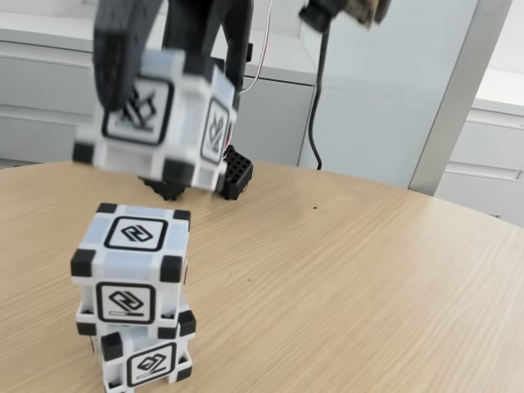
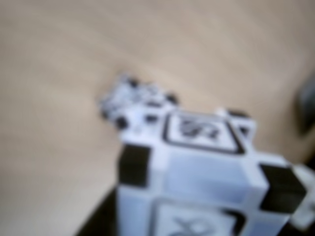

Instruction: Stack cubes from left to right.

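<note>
Two white cubes with black corners stand stacked at the table's front left in the fixed view: the upper cube rests on the lower cube. A third cube hangs in the air above and slightly behind the stack, tilted and blurred, with my black gripper shut on it from above. In the wrist view the held cube fills the lower right, and the stack shows small and blurred on the table beyond it.
The arm's black base stands behind the stack on the round wooden table. A black cable hangs down behind it. White cabinets line the back.
</note>
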